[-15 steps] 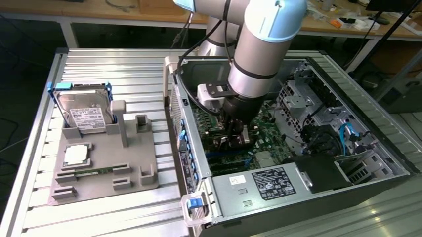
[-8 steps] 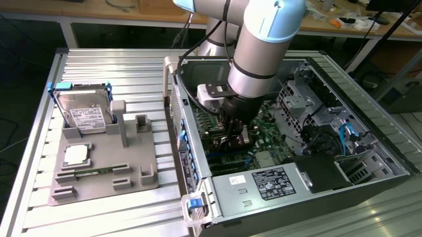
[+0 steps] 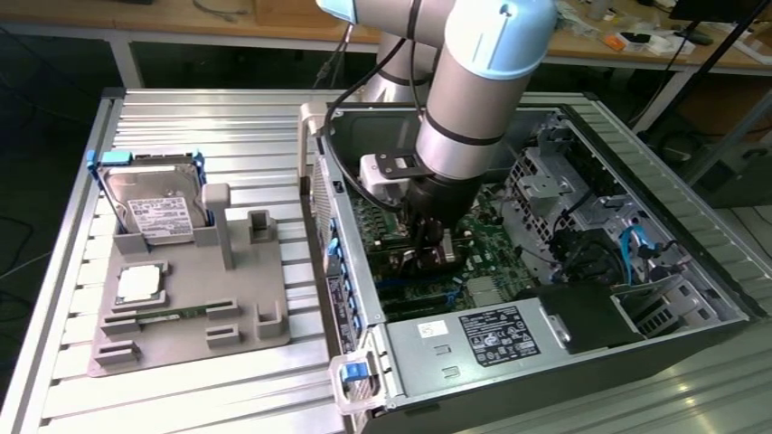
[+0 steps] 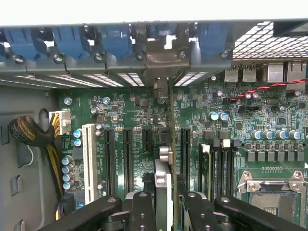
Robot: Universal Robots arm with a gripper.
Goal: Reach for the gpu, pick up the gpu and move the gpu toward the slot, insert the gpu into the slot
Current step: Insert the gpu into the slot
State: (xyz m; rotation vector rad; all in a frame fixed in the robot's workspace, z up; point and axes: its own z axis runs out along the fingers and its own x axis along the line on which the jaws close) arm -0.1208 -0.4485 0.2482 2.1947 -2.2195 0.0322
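Note:
My gripper (image 3: 429, 251) is deep inside the open computer case (image 3: 657, 194), low over the green motherboard (image 4: 120, 108). In the wrist view the gpu (image 4: 163, 168) appears edge-on as a thin upright card between the black fingers (image 4: 142, 211), and my gripper (image 4: 166, 214) is shut on it. The card runs away from the fingers to its silver end bracket (image 4: 164, 60), which stands against the case's rear slot openings. It lies in line with the black expansion slots (image 4: 127, 159), between two of them. The slot under it is hidden, so I cannot tell how deep the card sits.
A white slot (image 4: 88, 161), a braided cable bundle (image 4: 33, 134) and the processor socket (image 4: 272, 192) flank the card. Outside the case, a grey fixture (image 3: 181, 307) holds a hard drive (image 3: 157, 212) and a green memory stick (image 3: 169, 315). The power supply (image 3: 483, 339) fills the case's near end.

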